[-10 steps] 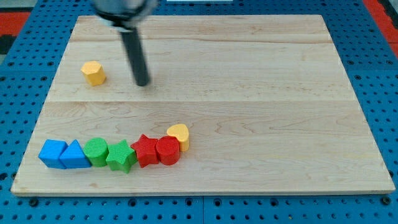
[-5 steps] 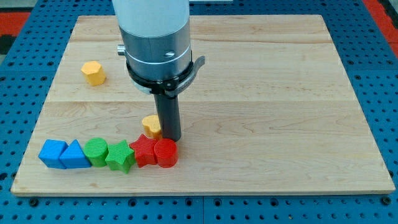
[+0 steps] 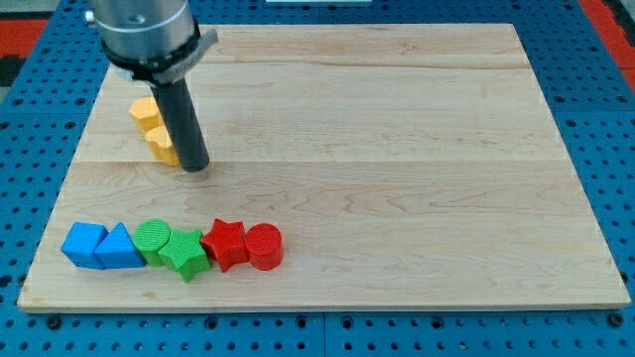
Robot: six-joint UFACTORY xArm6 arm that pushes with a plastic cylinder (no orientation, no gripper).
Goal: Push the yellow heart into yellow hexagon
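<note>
My tip [image 3: 195, 166] is a bare rod with nothing to open or pinch. It presses the yellow heart [image 3: 162, 145] at its left, and that heart touches the yellow hexagon [image 3: 145, 110] just beyond, up-left.

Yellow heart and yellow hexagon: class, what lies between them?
Nothing: in the camera view the yellow heart sits directly against the yellow hexagon, my tip just right of the heart.

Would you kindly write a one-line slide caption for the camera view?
My tip presses the yellow heart against the yellow hexagon near the board's left edge.
</note>
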